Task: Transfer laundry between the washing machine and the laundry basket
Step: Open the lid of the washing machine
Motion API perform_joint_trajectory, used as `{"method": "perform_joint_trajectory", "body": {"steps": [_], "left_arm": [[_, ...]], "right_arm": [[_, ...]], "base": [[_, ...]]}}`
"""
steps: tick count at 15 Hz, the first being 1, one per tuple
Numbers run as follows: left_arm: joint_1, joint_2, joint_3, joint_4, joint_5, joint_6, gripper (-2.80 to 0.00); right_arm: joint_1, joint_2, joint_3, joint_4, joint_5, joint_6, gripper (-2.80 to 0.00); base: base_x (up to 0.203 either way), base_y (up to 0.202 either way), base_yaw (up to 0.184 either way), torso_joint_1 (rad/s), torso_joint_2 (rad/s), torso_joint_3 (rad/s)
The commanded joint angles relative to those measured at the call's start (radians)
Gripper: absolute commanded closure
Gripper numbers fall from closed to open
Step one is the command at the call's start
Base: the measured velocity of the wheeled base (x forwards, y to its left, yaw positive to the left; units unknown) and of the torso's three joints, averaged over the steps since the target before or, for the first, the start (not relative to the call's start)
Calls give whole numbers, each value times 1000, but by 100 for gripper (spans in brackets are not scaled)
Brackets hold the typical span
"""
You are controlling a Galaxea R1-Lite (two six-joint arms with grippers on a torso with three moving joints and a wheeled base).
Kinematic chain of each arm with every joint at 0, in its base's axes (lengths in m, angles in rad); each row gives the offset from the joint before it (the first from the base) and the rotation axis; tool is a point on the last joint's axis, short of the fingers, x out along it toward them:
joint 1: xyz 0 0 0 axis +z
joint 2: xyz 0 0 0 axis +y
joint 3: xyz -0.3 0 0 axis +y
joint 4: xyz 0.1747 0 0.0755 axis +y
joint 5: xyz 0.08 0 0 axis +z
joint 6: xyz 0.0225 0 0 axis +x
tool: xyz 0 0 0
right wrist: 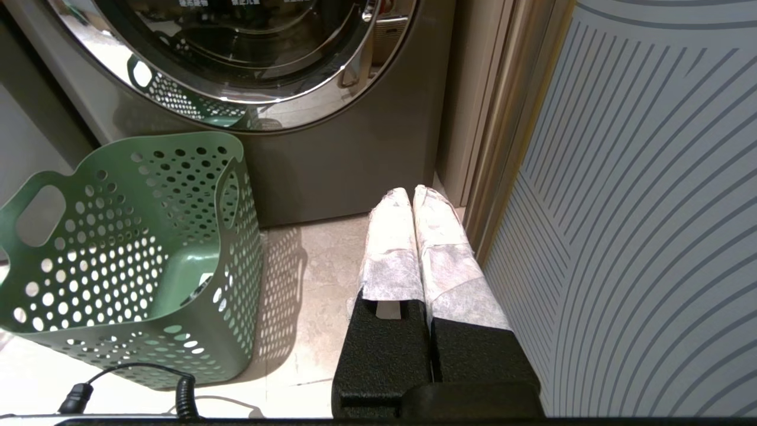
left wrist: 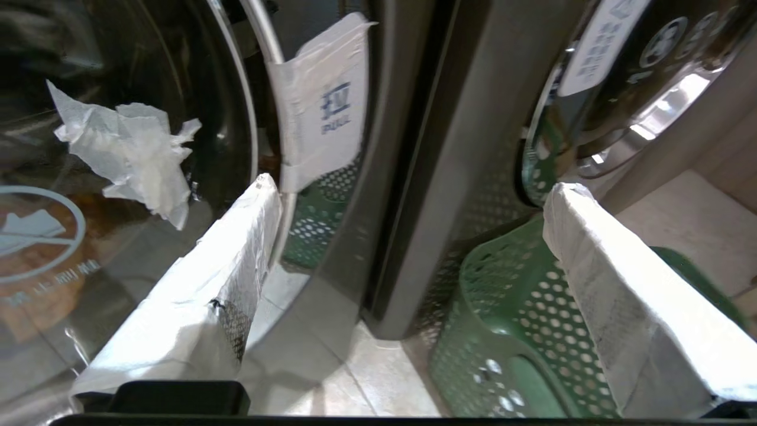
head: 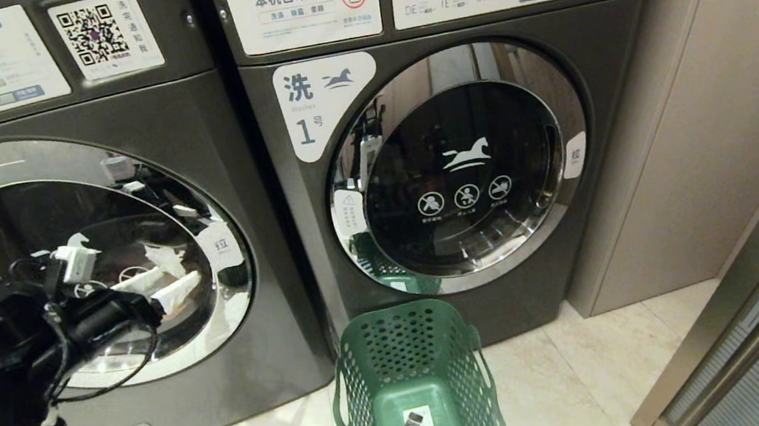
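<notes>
At the left washer door (head: 89, 261), left gripper (head: 163, 288) (fingers spread), green basket (head: 415, 386) nearby

My left arm (head: 34, 343) hides part of the left washing machine's door (head: 89, 261). The laundry basket (head: 411, 387) runs off the head view's bottom edge.
</notes>
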Motion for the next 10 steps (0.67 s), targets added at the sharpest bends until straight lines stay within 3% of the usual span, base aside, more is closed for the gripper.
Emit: {"method": "perform_joint_trajectory", "body": {"steps": [1, 10], "left_arm": [[-2, 86, -65, -3, -4, 10, -280], [-79, 241, -295, 40, 28, 19, -280]], "right_arm": [[0, 0, 0, 0, 0, 0, 0], [0, 1, 0, 0, 0, 0, 0]], "base": [[0, 0, 0, 0, 0, 0], [0, 0, 0, 0, 0, 0]]}}
